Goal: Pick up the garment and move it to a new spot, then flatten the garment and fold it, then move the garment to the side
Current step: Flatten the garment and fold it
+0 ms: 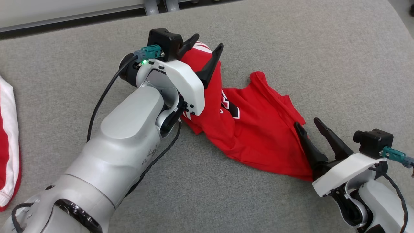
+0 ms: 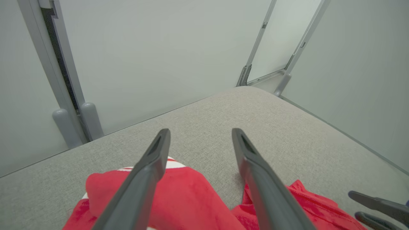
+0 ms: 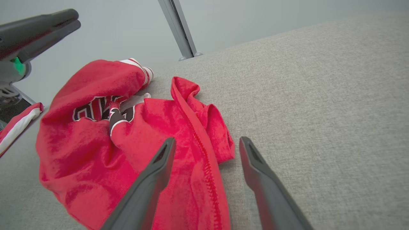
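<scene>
At the crumpled red garment [image 1: 258, 136], left end effector [image 1: 208, 41] and right end effector [image 1: 306, 122] stand spread; its lettering [image 1: 230, 106] is unreadable.

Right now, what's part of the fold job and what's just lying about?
Job: crumpled red garment, centre of the grey table; left gripper, open over its far end; right gripper, open at its near right edge.
Lying about: red-and-white cloth at the table's left edge; grey posts beyond the table.
</scene>
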